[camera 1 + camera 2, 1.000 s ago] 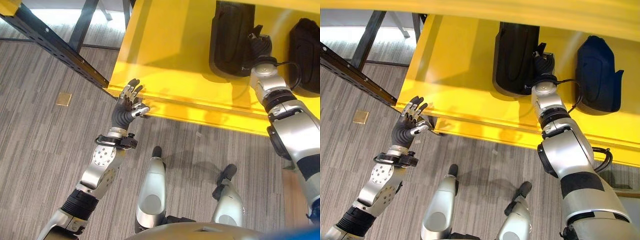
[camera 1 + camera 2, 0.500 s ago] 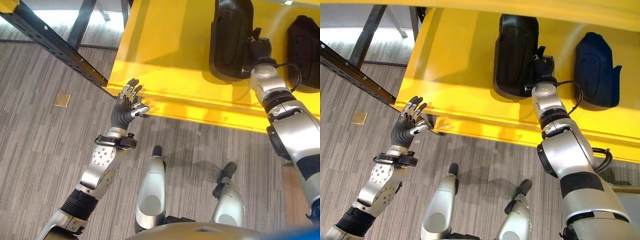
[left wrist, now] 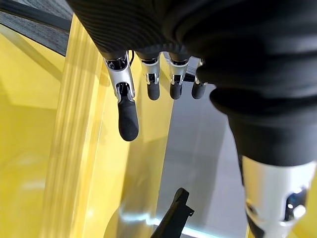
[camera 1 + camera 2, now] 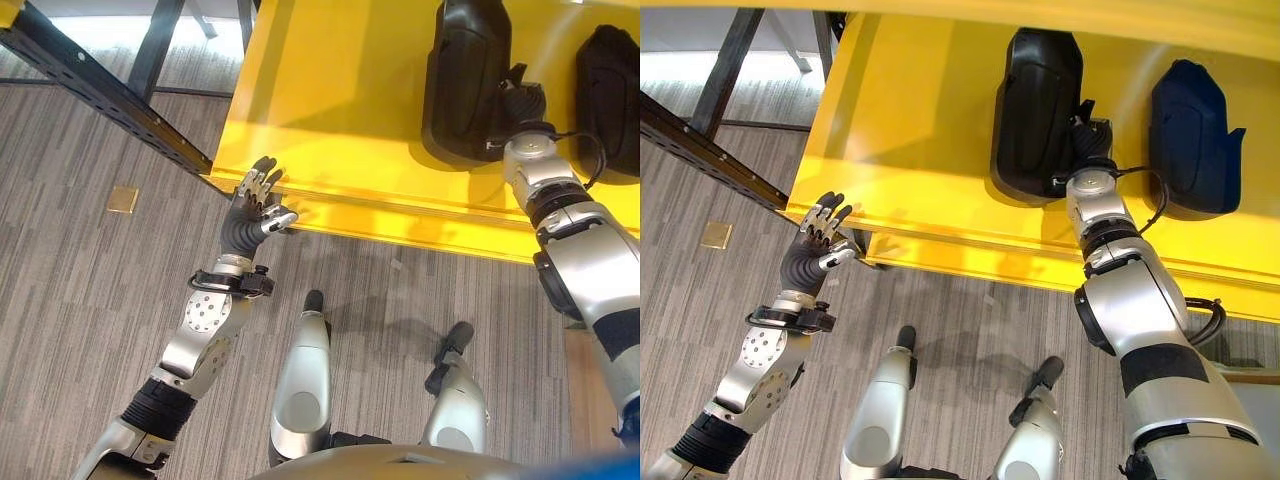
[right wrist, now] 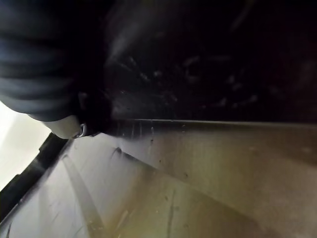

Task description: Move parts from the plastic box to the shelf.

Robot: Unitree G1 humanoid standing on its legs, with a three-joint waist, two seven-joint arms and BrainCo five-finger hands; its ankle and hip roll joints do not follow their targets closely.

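Two black parts sit on the yellow shelf (image 4: 330, 90) right now, and my right hand (image 4: 1090, 135) is pressed up against the nearer one, the black part (image 4: 1035, 110), at its right edge. I can't tell whether those fingers are wrapped round it or just resting there; they're tucked against the dark shell, and the right wrist view gives me only black plastic and the shelf surface close up. My read is that I'm setting this piece down or seating it deeper on the shelf, which would explain the arm reaching so far in over the front lip.

The second part (image 4: 1195, 140) lies well apart to the right, nothing touching it, so I judge that one placed.

My left hand (image 4: 252, 205) hovers at the shelf's front corner, fingers straight and spread, holding nothing. Its wrist view confirms relaxed fingers (image 3: 128, 116) just beside the yellow edge. It looks parked there to stay clear of the work.

The part itself is a moulded shell, glossy black, long and rounded, narrower at the far end, lying flat, lengthwise into the shelf.
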